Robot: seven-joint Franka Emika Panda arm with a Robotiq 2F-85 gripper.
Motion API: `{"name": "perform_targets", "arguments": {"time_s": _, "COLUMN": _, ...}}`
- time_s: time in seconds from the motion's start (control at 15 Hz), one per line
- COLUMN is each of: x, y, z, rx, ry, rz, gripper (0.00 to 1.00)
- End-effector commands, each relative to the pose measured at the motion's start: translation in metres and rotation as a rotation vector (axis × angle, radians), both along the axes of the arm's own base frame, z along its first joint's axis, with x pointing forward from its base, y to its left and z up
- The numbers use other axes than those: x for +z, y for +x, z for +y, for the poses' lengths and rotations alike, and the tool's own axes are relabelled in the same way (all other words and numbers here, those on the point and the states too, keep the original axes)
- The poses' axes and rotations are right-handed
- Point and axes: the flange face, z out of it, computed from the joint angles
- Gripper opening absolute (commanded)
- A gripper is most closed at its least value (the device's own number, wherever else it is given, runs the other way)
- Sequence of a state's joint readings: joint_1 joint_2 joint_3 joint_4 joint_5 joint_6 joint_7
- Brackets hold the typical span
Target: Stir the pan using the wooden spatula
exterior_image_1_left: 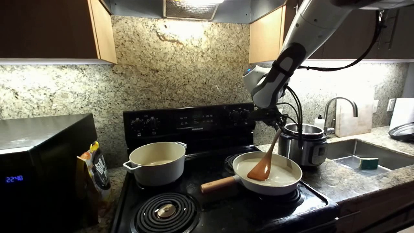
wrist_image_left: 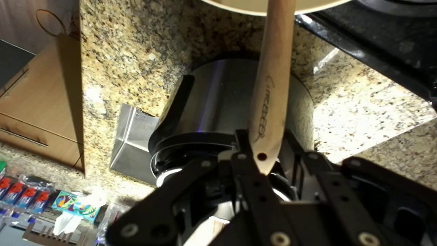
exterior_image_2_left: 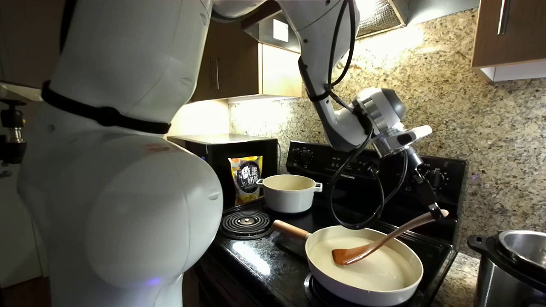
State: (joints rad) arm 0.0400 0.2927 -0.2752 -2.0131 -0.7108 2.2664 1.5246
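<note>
The gripper point(wrist_image_left: 265, 137) grasps the spatula point(exterior_image_1_left: 267, 158) by its handle; the blade slants down into the pan point(exterior_image_1_left: 273, 191), near the edge of the stove point(exterior_image_1_left: 231, 210) facing the cooker point(exterior_image_1_left: 296, 153).

Smooth wooden spatula point(exterior_image_1_left: 264, 165), glossy stovetop point(exterior_image_1_left: 220, 212), shiny metal cooker point(exterior_image_1_left: 292, 151)

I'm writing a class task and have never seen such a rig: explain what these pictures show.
The machine is a single robot arm ending in a two-fingered gripper. Two pictures come from cameras outside the robot; the third comes from a wrist camera, so the gripper looks huge there. The gripper is closed on the handle of a wooden spatula, whose blade is inside the cream frying pan. That pan sits on the black stove, as does a deeper two-handled pot. Beside the stove, a steel cooker stands on the counter.
</note>
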Motion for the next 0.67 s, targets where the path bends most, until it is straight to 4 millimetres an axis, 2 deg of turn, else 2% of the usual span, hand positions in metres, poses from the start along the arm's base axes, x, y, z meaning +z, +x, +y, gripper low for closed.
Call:
{"name": "perform_targets", "arguments": {"time_s": 0.0, "x": 0.004, "y": 0.001, "z": 0.021, "rx": 0.052, "ry": -0.032, "rz": 0.011, "gripper": 0.07}}
{"name": "perform_targets", "arguments": {"time_s": 0.33, "x": -0.007, "y": -0.005, "z": 0.047, "rx": 0.116, "ry": -0.039, "rz": 0.029, "gripper": 0.07}}
{"name": "perform_targets", "arguments": {"time_s": 0.6, "x": -0.019, "y": -0.018, "z": 0.043, "rx": 0.113, "ry": -0.022, "rz": 0.044, "gripper": 0.07}}
